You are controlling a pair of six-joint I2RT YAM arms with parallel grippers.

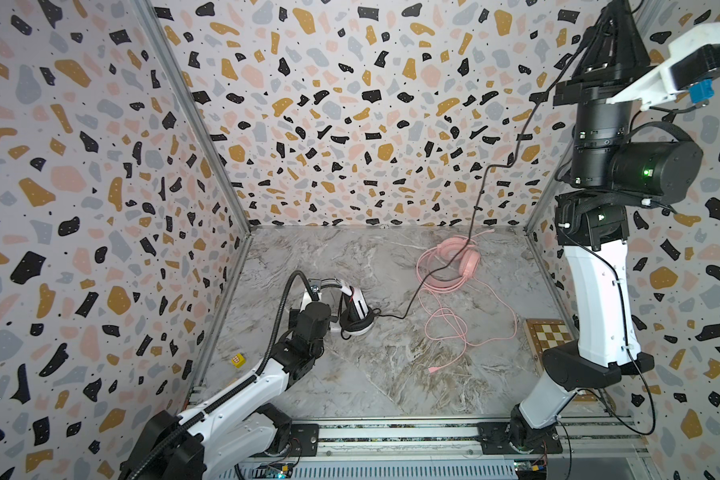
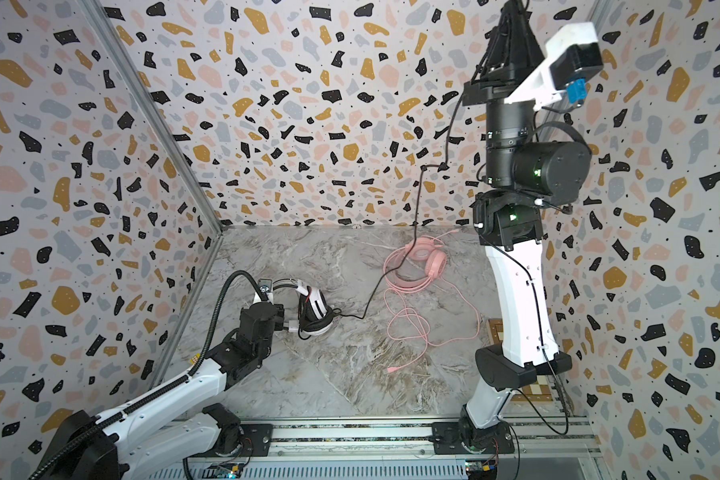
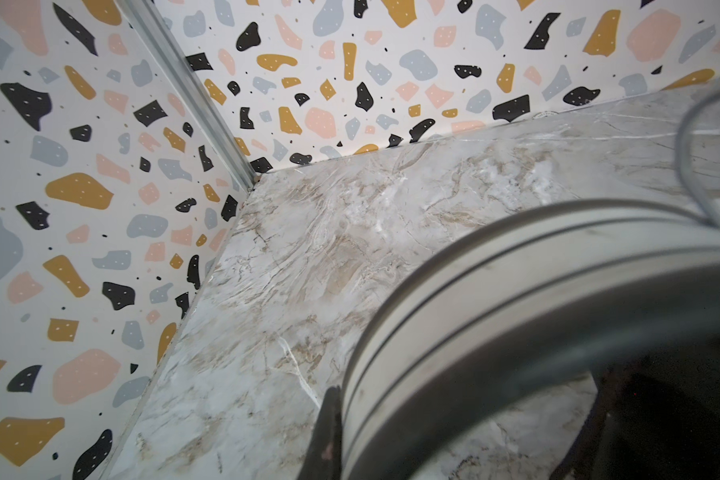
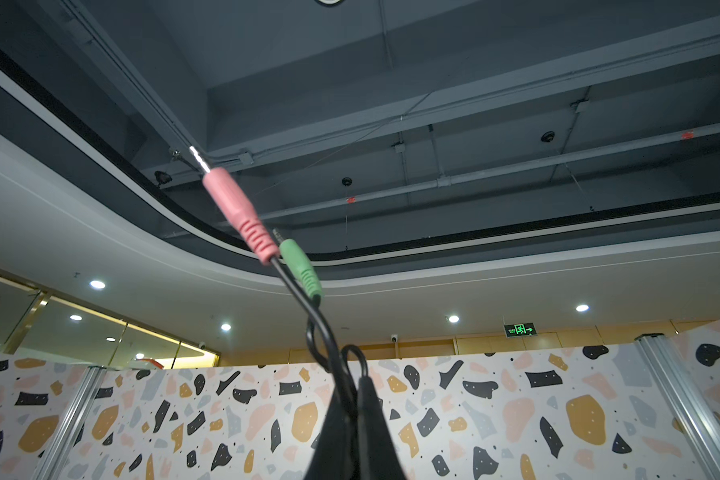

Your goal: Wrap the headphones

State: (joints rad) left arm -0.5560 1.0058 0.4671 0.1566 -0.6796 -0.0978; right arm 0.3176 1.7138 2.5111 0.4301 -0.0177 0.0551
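Left gripper (image 1: 334, 329) is clenched on the white headset (image 1: 356, 313), held low at the left of the table (image 1: 350, 374). The black cable (image 1: 499, 165) is stretched from that headset rightward and steeply up to the right gripper (image 4: 354, 409), which is pinched shut on it just below the 2 plugs (image 4: 242, 212). The pink headset (image 1: 460, 257) is seen lying under that line, ungripped. The cable end is judged to need bringing down-left toward the white headset.
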